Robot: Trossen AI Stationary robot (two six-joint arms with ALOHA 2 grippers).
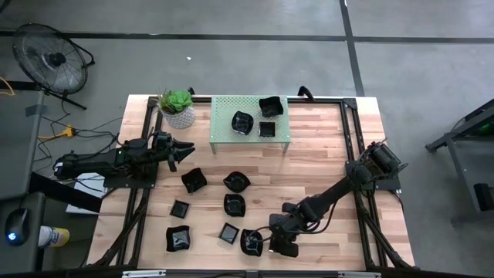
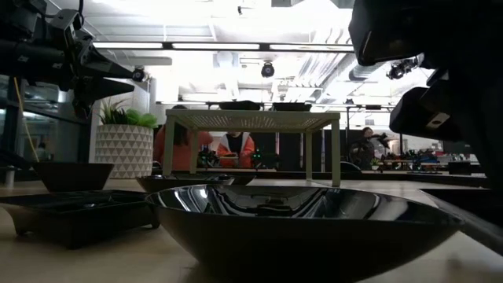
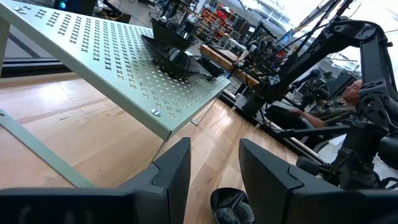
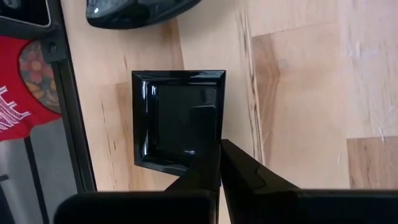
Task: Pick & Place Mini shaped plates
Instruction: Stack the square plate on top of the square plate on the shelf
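Right end effector (image 1: 279, 245) sits at the near edge of the bench (image 1: 324, 170), fingers pressed together just beside a wavy black dish (image 4: 177, 118), holding nothing. Other black plates (image 1: 235, 204) are scattered mid-bench, and three sit on the green perforated shelf (image 1: 220, 130) at the far side. Left end effector (image 1: 185, 147) hangs spread and empty near the plant (image 1: 178, 106), looks like it's waiting.
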